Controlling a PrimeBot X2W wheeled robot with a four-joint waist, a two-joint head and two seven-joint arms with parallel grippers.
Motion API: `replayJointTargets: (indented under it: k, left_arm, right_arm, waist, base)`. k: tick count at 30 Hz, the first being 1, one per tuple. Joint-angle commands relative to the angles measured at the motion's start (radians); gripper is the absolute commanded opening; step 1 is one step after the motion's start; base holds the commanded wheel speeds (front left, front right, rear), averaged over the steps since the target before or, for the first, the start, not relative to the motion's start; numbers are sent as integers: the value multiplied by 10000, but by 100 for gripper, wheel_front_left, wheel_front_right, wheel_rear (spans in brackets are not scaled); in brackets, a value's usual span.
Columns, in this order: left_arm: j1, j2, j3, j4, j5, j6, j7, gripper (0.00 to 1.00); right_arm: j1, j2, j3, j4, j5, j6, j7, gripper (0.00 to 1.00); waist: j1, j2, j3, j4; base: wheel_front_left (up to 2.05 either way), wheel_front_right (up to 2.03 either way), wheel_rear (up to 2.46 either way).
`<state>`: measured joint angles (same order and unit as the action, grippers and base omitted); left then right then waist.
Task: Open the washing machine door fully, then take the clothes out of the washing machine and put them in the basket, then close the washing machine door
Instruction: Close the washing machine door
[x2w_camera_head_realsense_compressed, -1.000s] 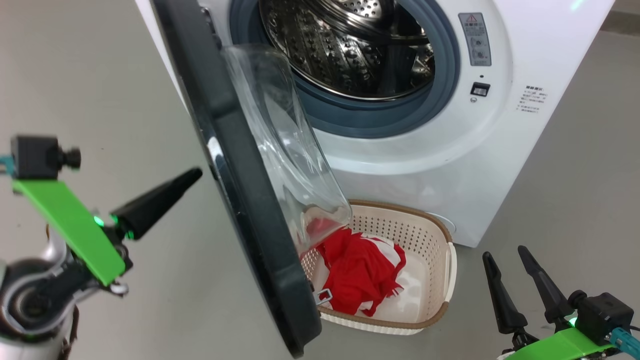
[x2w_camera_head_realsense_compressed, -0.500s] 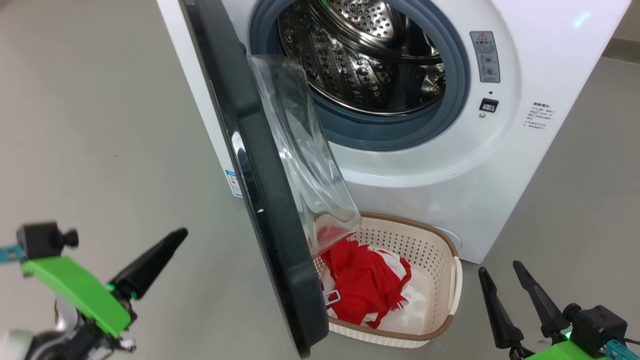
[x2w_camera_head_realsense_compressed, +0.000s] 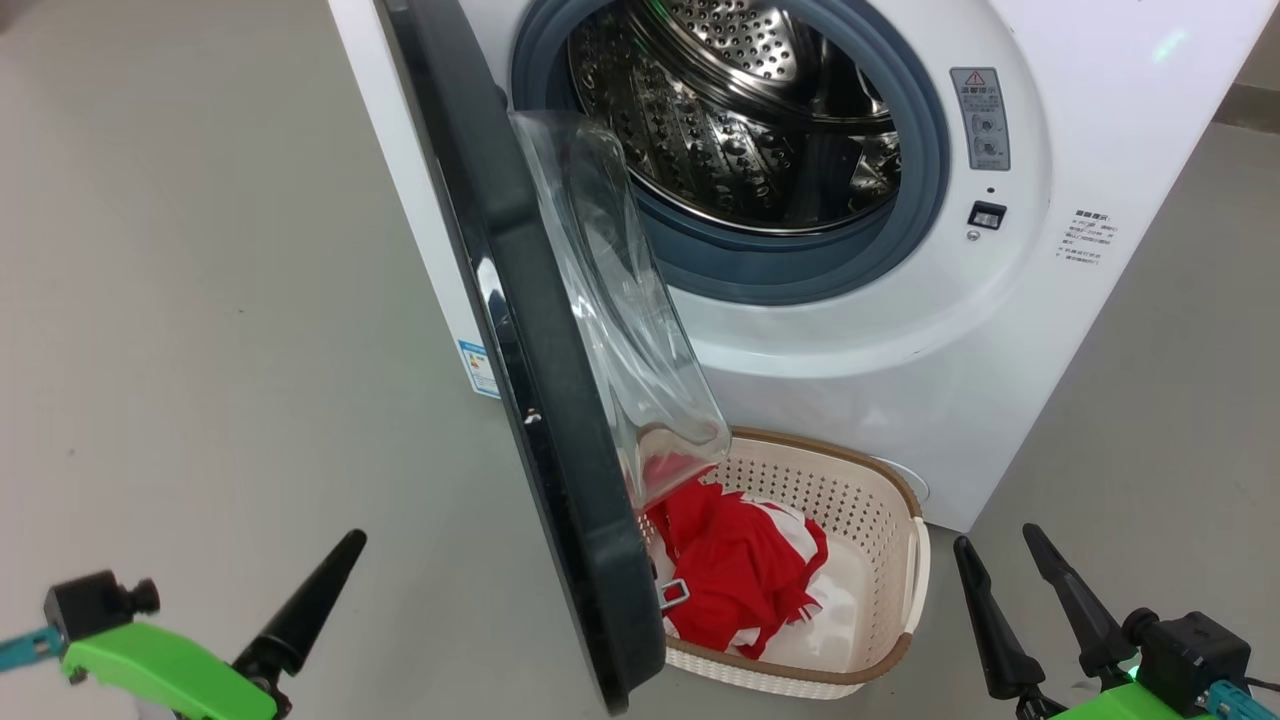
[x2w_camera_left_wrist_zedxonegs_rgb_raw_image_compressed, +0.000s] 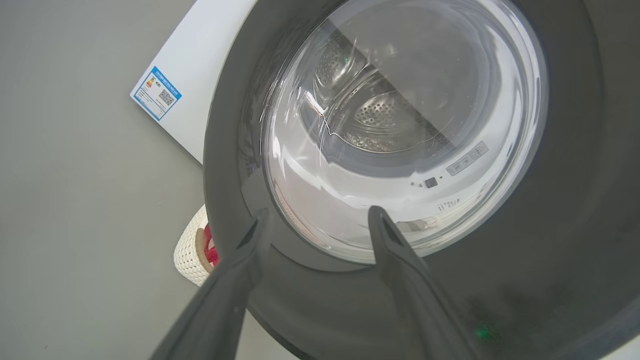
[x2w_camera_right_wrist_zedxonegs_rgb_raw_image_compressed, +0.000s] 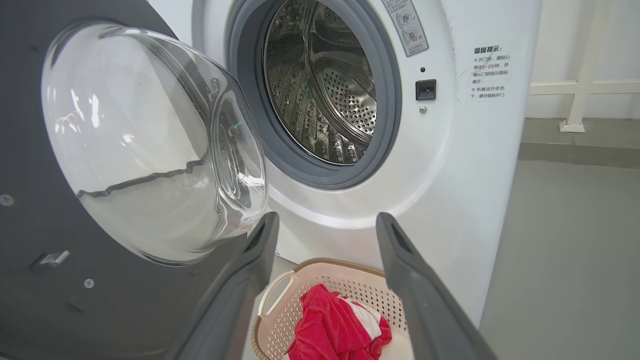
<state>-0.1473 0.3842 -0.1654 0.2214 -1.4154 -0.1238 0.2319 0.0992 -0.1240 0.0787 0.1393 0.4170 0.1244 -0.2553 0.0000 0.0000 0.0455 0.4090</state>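
Note:
The washing machine door (x2w_camera_head_realsense_compressed: 540, 400) stands half open, edge-on to me, its glass bowl (x2w_camera_head_realsense_compressed: 630, 300) bulging toward the white washing machine (x2w_camera_head_realsense_compressed: 850, 340). The steel drum (x2w_camera_head_realsense_compressed: 740, 110) shows no clothes inside. Red and white clothes (x2w_camera_head_realsense_compressed: 740, 570) lie in the cream basket (x2w_camera_head_realsense_compressed: 905, 500) on the floor under the door. My left gripper (x2w_camera_left_wrist_zedxonegs_rgb_raw_image_compressed: 319, 212) is open and faces the door's outer black rim (x2w_camera_left_wrist_zedxonegs_rgb_raw_image_compressed: 225, 150) without touching it; one of its fingers (x2w_camera_head_realsense_compressed: 305, 610) shows at lower left. My right gripper (x2w_camera_head_realsense_compressed: 996, 538) is open and empty, right of the basket.
Bare grey floor lies left of the door and right of the machine. A blue label (x2w_camera_left_wrist_zedxonegs_rgb_raw_image_compressed: 156, 93) marks the machine's lower side corner. The basket (x2w_camera_right_wrist_zedxonegs_rgb_raw_image_compressed: 280, 310) sits tight against the machine's front, partly under the door. A white rail post (x2w_camera_right_wrist_zedxonegs_rgb_raw_image_compressed: 580, 65) stands behind on the right.
The head camera has shifted, sliding the machine down and right in view. My left gripper has dropped low and back from the door's outer face. The right gripper has hardly moved.

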Motion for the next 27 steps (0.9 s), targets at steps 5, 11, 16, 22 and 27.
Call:
replayJointTargets:
  k: [5,11,16,22,27]
  left_arm:
    - [170,75,353,3,-256,-69,-744,100]
    - [492,79,-182,377,541,-69,-1948,100]
    - [531,16,-876,806,1137,-69,-3051,100]
    - [513,103,-1687,1310,1925,-69,-4458,100]
    - [428,44,-1968,1802,3044,-69,-4908,100]
  right_arm:
    - [-161,-147,266,-185,-25,63,-65,100]
    - [-188,-137,260,-169,-23,63,-65,100]
    - [-200,-125,238,-164,-30,63,-65,100]
    - [-185,-143,216,-175,-22,63,-65,100]
    - [-149,-178,155,-196,-12,63,-65,100]
  waist:
    - [0,0,-2,-42]
    - [0,0,18,-91]
    - [0,0,8,-118]
    - [0,0,-29,-150]
    - [0,0,-74,-156]
  base:
    - [0,0,0]
    - [0,0,0]
    - [0,0,0]
    - [0,0,0]
    - [0,0,0]
